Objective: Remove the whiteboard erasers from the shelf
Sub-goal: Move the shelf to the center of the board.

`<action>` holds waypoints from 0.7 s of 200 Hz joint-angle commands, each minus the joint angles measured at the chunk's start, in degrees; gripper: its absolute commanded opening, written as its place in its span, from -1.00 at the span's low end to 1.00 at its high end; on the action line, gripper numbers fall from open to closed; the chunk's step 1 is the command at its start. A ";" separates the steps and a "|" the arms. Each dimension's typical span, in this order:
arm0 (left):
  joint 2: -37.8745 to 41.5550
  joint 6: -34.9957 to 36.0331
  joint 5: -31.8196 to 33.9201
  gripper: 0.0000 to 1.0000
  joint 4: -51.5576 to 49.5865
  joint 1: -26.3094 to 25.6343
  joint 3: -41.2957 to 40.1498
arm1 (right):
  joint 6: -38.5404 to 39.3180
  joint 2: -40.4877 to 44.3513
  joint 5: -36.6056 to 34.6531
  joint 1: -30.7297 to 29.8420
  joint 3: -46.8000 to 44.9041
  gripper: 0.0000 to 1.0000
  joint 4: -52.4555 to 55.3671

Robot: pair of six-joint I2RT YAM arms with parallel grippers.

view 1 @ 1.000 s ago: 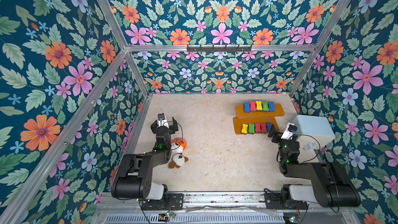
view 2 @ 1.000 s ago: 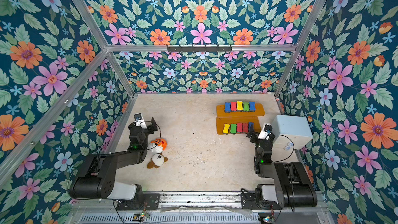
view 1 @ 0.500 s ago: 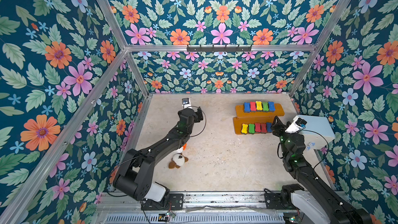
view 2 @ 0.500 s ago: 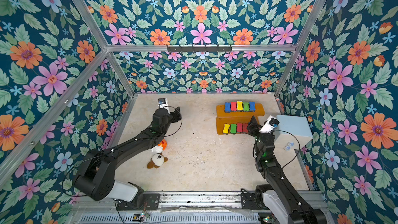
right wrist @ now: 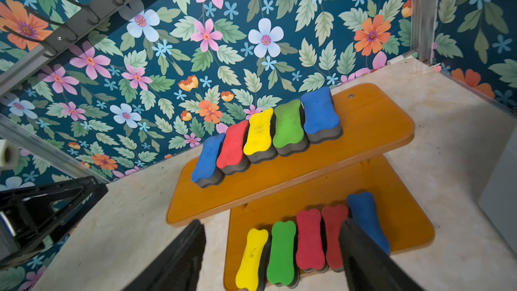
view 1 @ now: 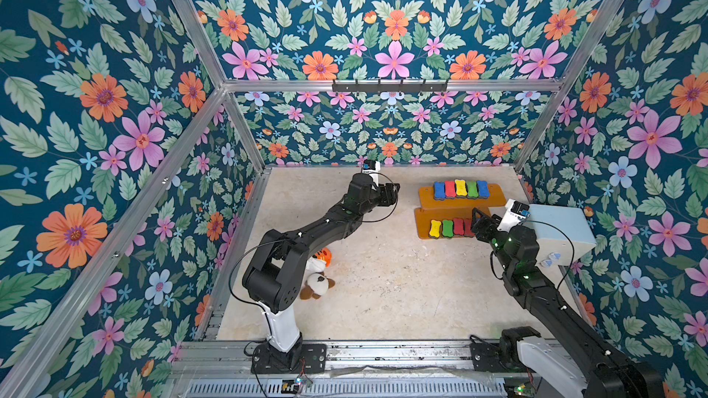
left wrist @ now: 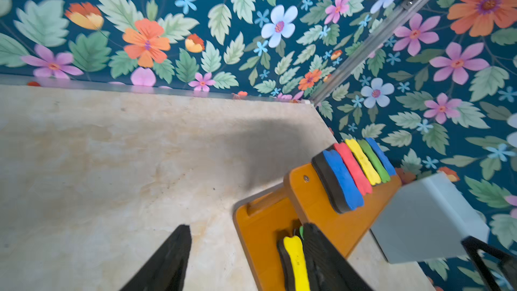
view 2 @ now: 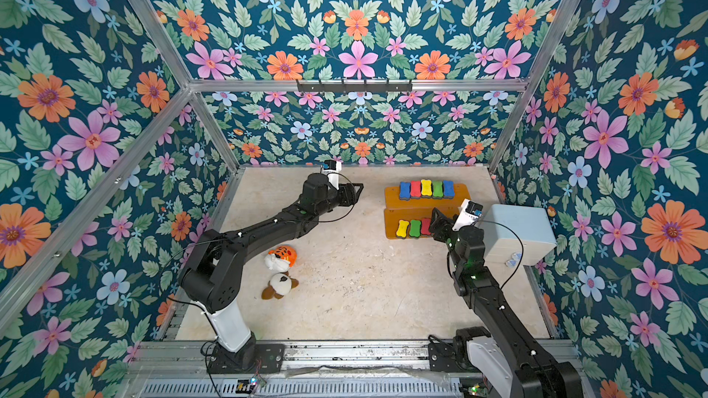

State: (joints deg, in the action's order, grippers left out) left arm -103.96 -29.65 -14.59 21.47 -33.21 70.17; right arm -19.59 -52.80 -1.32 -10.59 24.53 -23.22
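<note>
While all ten erasers (right wrist: 258, 132) lie on the shelf (right wrist: 363, 124), five in a tight row on the upper tier (view 1: 494, 190) and five on the lower tier (right wrist: 405, 219), nothing is gripped yet. The right fingers (right wrist: 363, 258) are spread wide and empty. They hang over the lower row, near its end with the blue eraser (right wrist: 363, 211). The left fingers (left wrist: 167, 261) are also spread and empty, in the air beside the upper tier and apart from it.

The main danger, I think, is the packing. In each row the erasers touch side by side, so a finger has almost no gap to enter. If the right fingers come down so wide, they can take two or three erasers together. One finger can also land on top of a neighbour and press it instead of going beside it. The foam looks soft, so a grip on the edge only may slip during the lift.

The upper tier seems to hang over the back of the lower one, so a lift that drifts backward can knock it. The shelf looks light, and a side push can slide it on the worktop (view 1: 383, 281) or against the box (view 1: 563, 227), which stands just beside it. Both pairs of fingers aim at the same small shelf, so they can also get in each other's way.
</note>
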 commanded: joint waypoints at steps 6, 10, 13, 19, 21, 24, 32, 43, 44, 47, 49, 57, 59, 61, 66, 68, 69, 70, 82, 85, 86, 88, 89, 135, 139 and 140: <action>-1.91 -3.96 -12.10 0.31 5.33 -0.10 0.98 | 0.08 0.24 2.11 -0.05 -0.28 0.58 -1.86; -2.22 -4.67 -13.21 0.31 6.24 -0.14 0.92 | 0.03 0.17 2.20 -0.05 -0.19 0.59 -1.87; -2.55 -5.27 -13.84 0.31 6.98 -0.18 0.79 | 0.01 0.15 2.31 -0.05 -0.11 0.59 -1.93; -3.24 -6.73 -15.56 0.29 8.52 -0.32 0.76 | 0.06 0.08 2.45 -0.06 0.06 0.58 -1.84; -3.43 -7.13 -16.04 0.29 9.12 -0.35 0.76 | 0.08 0.04 2.51 -0.05 0.14 0.59 -1.83; -3.83 -7.81 -16.84 0.27 9.80 -0.44 0.88 | 0.02 0.06 2.55 -0.05 0.24 0.59 -1.78; -4.90 -9.51 -18.64 0.26 11.21 -0.83 1.38 | 0.00 0.04 2.80 -0.05 0.42 0.58 -1.84; -6.38 -11.38 -20.38 0.26 12.54 -1.51 2.27 | 0.05 -0.03 2.83 -0.05 0.55 0.58 -1.83; -6.49 -11.52 -20.48 0.26 12.67 -1.59 2.35 | 0.07 -0.03 2.82 -0.05 0.57 0.59 -1.83; -6.89 -11.97 -20.84 0.26 12.97 -1.75 2.68 | 0.08 -0.05 2.77 -0.05 0.62 0.59 -1.83; -7.11 -12.24 -20.96 0.26 13.07 -1.96 2.86 | 0.06 -0.10 2.74 -0.07 0.61 0.58 -1.78; -8.13 -13.19 -21.43 0.25 13.40 -2.44 3.61 | 0.08 -0.11 2.72 -0.05 0.80 0.58 -1.58; -8.41 -13.34 -21.51 0.25 13.46 -2.55 3.76 | 0.08 -0.16 2.73 -0.05 0.89 0.58 -1.50; -8.57 -13.53 -21.59 0.25 13.56 -2.67 3.92 | 0.06 -0.15 2.73 -0.02 0.94 0.59 -1.33; -9.27 -13.88 -21.70 0.24 13.72 -2.86 4.38 | 0.00 -0.12 2.77 -0.04 1.07 0.59 -1.15; -9.49 -14.04 -21.77 0.24 13.71 -2.97 4.50 | 0.00 -0.11 2.81 -0.04 1.18 0.58 -1.13; -9.63 -14.12 -21.83 0.24 13.70 -3.03 4.65 | -0.05 -0.11 2.81 -0.04 1.20 0.58 -1.04; -9.74 -14.17 -21.90 0.24 13.73 -3.06 4.72 | -0.03 -0.11 2.81 -0.05 1.25 0.59 -0.95; -11.17 -15.65 -22.17 0.23 13.87 -3.35 5.69 | -0.02 0.04 2.90 -0.03 1.51 0.58 -0.47; -11.51 -16.08 -22.22 0.23 13.91 -3.43 5.94 | -0.05 0.08 2.90 -0.04 1.56 0.59 -0.43; -11.70 -16.16 -22.27 0.23 13.93 -3.43 6.03 | 0.02 0.11 2.90 -0.04 1.52 0.59 -0.38; -11.94 -16.45 -22.40 0.23 13.99 -3.48 6.21 | 0.04 0.21 2.86 -0.04 1.62 0.59 -0.32; -12.04 -16.52 -22.49 0.23 14.01 -3.46 6.34 | 0.02 0.31 2.84 -0.04 1.64 0.59 -0.28; -15.81 -19.13 -23.43 0.16 13.95 -3.78 8.78 | 0.33 1.81 2.20 -0.07 1.72 0.58 0.85; -15.86 -19.13 -23.34 0.16 13.95 -3.79 8.79 | 0.30 1.90 2.16 -0.05 1.66 0.58 0.87; -15.89 -19.13 -23.31 0.16 13.95 -3.79 8.77 | 0.34 1.95 2.12 -0.05 1.66 0.58 0.96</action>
State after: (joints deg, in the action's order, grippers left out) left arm -119.28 -46.94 -36.71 33.76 -36.84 78.35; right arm -19.59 -51.48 1.23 -10.59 25.98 -22.94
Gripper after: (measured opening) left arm 0.586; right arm 0.793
